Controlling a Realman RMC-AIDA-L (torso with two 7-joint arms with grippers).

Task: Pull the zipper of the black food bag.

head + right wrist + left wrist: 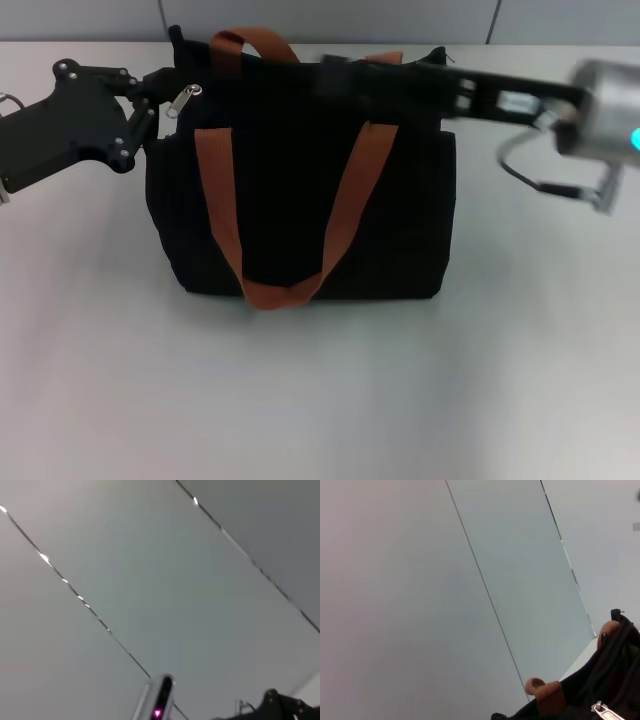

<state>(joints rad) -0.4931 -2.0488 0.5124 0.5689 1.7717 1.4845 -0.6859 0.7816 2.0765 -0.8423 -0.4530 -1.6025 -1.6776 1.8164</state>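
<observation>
The black food bag (300, 200) stands upright in the middle of the table, its two orange-brown handle straps (340, 210) hanging over the front and back. The silver zipper pull tab (184, 100) lies at the bag's top left corner; it also shows in the left wrist view (605, 711), with the bag's top (615, 675) beside it. My left gripper (158, 100) is at that same corner, right beside the tab. My right gripper (335, 75) reaches in from the right over the bag's top edge, blurred, near the middle and well apart from the tab.
The grey table (320, 400) spreads around the bag, with grey wall panels behind it. The right arm's silver wrist and cable (590, 130) hang at the right, beside the bag's top right corner.
</observation>
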